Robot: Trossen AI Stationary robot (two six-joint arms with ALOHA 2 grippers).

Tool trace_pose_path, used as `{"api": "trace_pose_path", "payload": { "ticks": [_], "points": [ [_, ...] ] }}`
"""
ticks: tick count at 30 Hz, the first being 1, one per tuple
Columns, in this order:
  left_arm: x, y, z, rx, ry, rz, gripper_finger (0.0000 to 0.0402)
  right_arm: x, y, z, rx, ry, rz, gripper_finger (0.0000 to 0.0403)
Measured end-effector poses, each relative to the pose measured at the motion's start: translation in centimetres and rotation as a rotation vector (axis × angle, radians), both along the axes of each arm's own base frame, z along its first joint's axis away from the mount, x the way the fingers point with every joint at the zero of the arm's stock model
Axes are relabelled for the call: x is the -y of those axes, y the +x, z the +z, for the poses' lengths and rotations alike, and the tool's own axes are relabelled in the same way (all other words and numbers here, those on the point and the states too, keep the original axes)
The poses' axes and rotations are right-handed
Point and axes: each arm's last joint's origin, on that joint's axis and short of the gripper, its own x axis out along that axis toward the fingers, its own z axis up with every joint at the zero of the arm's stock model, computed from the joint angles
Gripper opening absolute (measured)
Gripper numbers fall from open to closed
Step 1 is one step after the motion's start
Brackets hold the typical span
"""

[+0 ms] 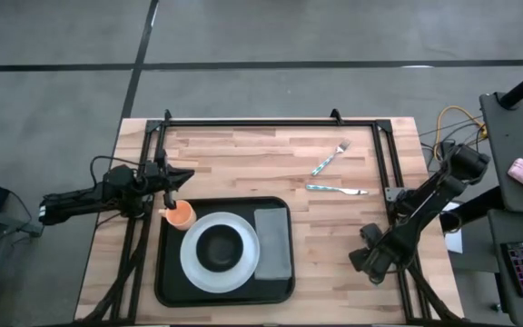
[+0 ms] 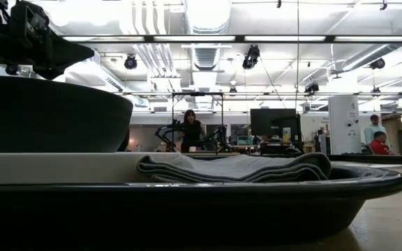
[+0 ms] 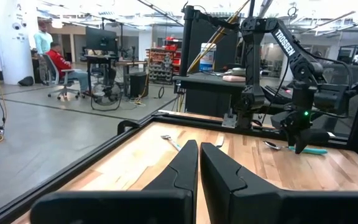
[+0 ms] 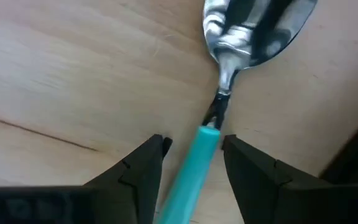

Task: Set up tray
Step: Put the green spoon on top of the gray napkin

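Note:
The black tray lies at the table's near middle. On it sit a white plate with a black bowl, a folded grey napkin and an orange cup at its far left corner. My left gripper is shut and empty, hovering just beyond the cup. My right gripper is open near the table's right near edge, pointing down. Its fingers stand on either side of the teal handle of a spoon lying on the wood. In the high view the arm hides the spoon.
A fork and another teal-handled utensil lie on the bare wood beyond the tray's right side. A black frame runs along the table's far and side edges. People sit and stand in the room behind.

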Motion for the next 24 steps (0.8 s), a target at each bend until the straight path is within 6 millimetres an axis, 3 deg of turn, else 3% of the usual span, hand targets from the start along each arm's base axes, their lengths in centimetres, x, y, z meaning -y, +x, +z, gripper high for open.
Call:
{"api": "trace_pose_path", "payload": {
  "ticks": [15, 24],
  "points": [
    [0.0, 0.0, 0.0, 0.002, -0.008, 0.013, 0.0000, 0.1, -0.1, -0.2, -0.006, 0.013, 0.026, 0.0042],
    [-0.1, 0.0, 0.0, 0.002, -0.008, 0.021, 0.0000, -0.1, 0.4, 1.4, 0.102, 0.062, -0.021, 0.0034]
  ]
}}
